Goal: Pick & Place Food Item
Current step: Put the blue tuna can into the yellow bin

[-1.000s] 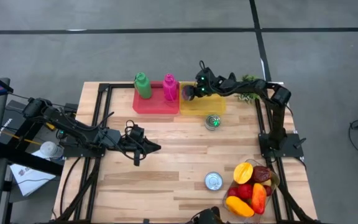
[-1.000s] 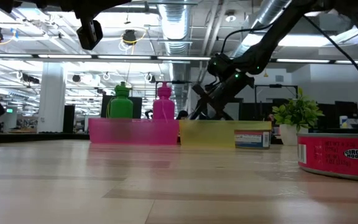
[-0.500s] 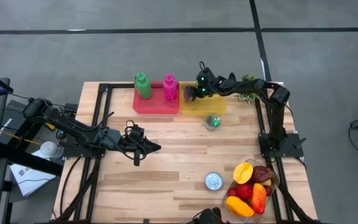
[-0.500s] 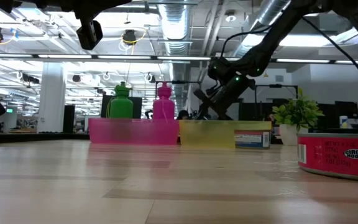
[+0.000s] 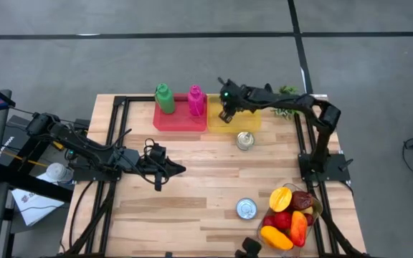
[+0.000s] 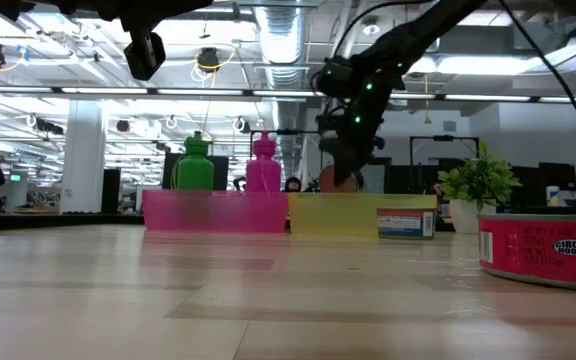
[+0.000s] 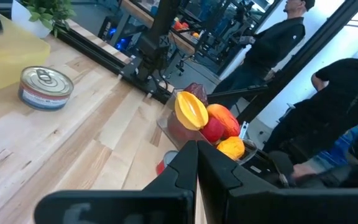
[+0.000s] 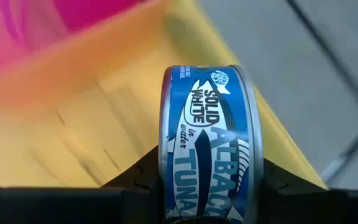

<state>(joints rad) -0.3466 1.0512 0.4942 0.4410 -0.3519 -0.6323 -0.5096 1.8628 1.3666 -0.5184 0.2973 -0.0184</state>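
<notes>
A blue-labelled tuna can [image 8: 210, 143] hangs over the yellow bin [image 5: 241, 122] at the table's far edge, with my right gripper [image 5: 227, 113] shut on it. In the low view the right gripper [image 6: 342, 176] stands just above the yellow bin's rim [image 6: 358, 200]. My left gripper [image 5: 179, 170] hovers shut over the table's left middle, holding nothing; its fingers [image 7: 197, 168] point toward the fruit bowl [image 7: 204, 121]. My right gripper pinches the tuna can between its two fingers [image 8: 135, 177], one on each flat end [image 8: 165, 149], so the can stands on edge with its label wall facing the camera. The fingers slant down from the table's right. The can is lifted clear above the yellow bin.
A pink bin [image 5: 180, 118] with a green bottle [image 5: 164, 98] and a pink bottle [image 5: 195, 100] stands left of the yellow one. Two cans [image 5: 245, 140] [image 5: 246, 208] sit on the table, a fruit bowl [image 5: 289, 215] at the near right, a plant [image 5: 285, 93] at the far right. People stand beyond the table.
My right gripper has risen out of the yellow bin with the can, rolled its wrist and tipped to point more steeply down, shifting a little toward the table's right.
</notes>
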